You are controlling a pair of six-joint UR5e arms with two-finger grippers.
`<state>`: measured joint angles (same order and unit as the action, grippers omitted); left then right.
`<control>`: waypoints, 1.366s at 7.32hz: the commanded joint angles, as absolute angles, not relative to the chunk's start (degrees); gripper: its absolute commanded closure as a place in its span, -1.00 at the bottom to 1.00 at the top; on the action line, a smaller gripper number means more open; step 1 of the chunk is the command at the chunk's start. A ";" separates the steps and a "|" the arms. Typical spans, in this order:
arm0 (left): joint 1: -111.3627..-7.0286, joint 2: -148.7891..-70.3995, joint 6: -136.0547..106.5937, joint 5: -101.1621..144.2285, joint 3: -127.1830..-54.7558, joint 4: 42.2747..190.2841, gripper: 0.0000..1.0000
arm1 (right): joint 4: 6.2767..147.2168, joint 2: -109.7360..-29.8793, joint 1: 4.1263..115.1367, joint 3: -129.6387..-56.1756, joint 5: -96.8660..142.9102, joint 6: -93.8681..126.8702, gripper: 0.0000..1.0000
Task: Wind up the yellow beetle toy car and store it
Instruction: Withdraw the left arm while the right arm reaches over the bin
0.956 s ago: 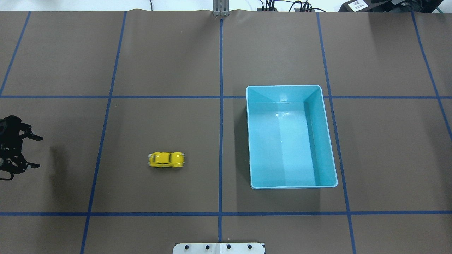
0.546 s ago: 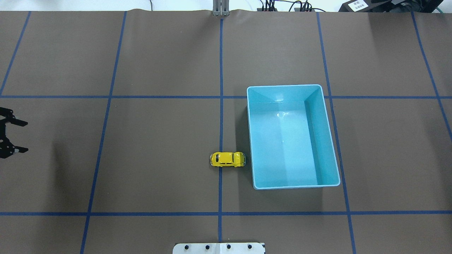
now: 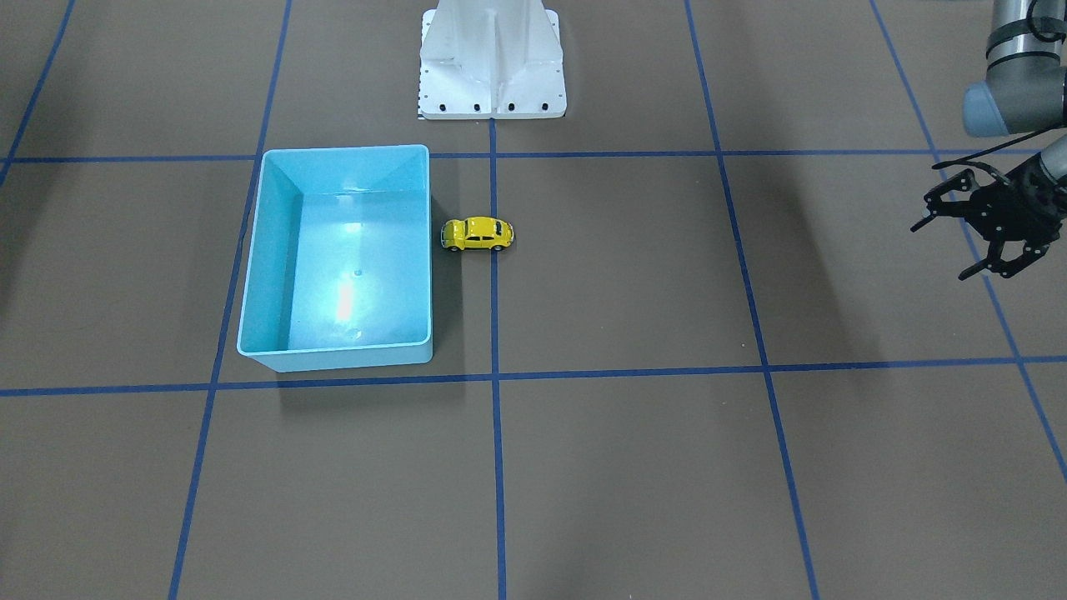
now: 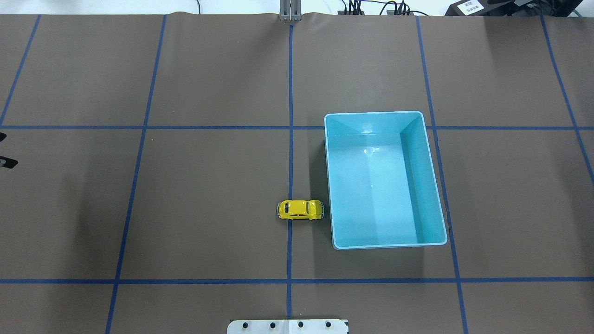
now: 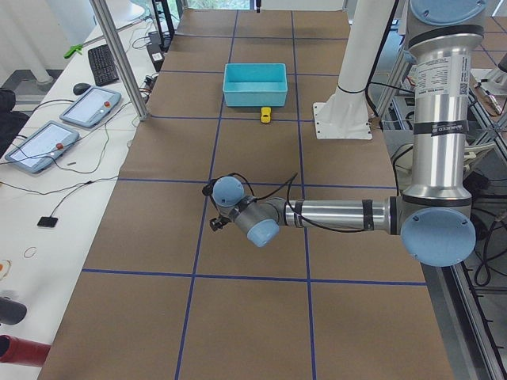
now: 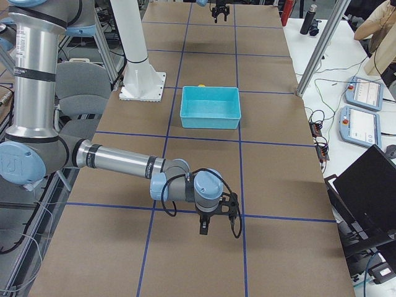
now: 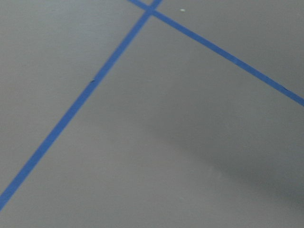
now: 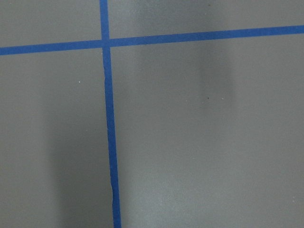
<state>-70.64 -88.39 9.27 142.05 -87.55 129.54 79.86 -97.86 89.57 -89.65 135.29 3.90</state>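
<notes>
The yellow beetle toy car (image 4: 300,210) stands on its wheels on the brown mat, right beside the left long wall of the light blue bin (image 4: 385,112). It also shows in the front view (image 3: 478,234) next to the bin (image 3: 346,148), and small in the left side view (image 5: 265,115). My left gripper (image 3: 946,250) is open and empty, far from the car; only its fingertips (image 4: 7,162) show at the overhead view's left edge. My right gripper (image 6: 207,226) shows in the right side view and at the top edge of the left side view, low over the mat, and I cannot tell whether it is open.
The bin is empty. The robot's white base plate (image 3: 492,83) sits at the table's near edge, behind the car. Blue tape lines cross the mat. Tablets and cables lie on the side tables beyond the mat's far edge (image 6: 365,93).
The car rolled right from left of the centre line and stopped beside the bin, which shifted slightly right. The open left gripper drew back to the left, nearly out of the overhead view.
</notes>
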 commanded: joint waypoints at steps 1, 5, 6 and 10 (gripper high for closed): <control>-76.00 -92.18 9.05 141.42 -87.37 111.78 -1.00 | 77.70 -97.46 88.33 -94.45 134.30 3.43 -1.00; -81.01 -92.90 5.66 133.86 -87.19 96.53 -1.00 | 82.23 -93.02 67.82 -109.91 132.71 3.60 -1.00; -82.34 -92.20 2.93 133.68 -87.01 96.42 -1.00 | 93.58 -84.81 64.46 -112.47 132.89 3.60 -1.00; -88.23 -92.20 1.58 133.77 -88.15 91.06 -1.00 | 111.27 -60.94 49.52 -112.33 121.13 3.16 -1.00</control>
<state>-86.56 -92.01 1.67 133.74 -87.80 92.70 109.79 -65.90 54.03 -112.89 124.57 3.23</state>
